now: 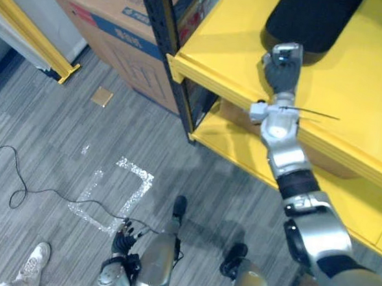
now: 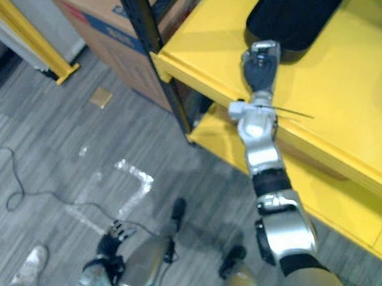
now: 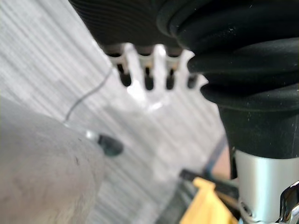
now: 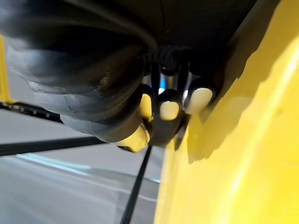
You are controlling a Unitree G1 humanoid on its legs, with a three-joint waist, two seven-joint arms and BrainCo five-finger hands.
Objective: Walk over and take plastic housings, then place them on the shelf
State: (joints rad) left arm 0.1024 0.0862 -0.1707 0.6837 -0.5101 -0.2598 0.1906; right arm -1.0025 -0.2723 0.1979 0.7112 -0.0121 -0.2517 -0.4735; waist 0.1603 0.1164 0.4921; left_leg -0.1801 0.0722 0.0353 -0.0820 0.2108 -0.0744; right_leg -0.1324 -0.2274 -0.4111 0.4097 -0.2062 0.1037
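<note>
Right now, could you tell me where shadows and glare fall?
Left eye view: the black housing throws a shadow onto the yellow shelf beside the right hand. Left wrist view: the floor past the left hand is washed bright. Right wrist view: a bright band runs along the shelf.

Cardboard box (image 1: 114,0); white shoe (image 1: 32,263)

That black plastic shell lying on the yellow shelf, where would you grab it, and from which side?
The black plastic housing lies flat on the yellow shelf, its rounded end toward the front edge, by the right hand. Probably grip that end across its width, coming from the front over the edge.
</note>
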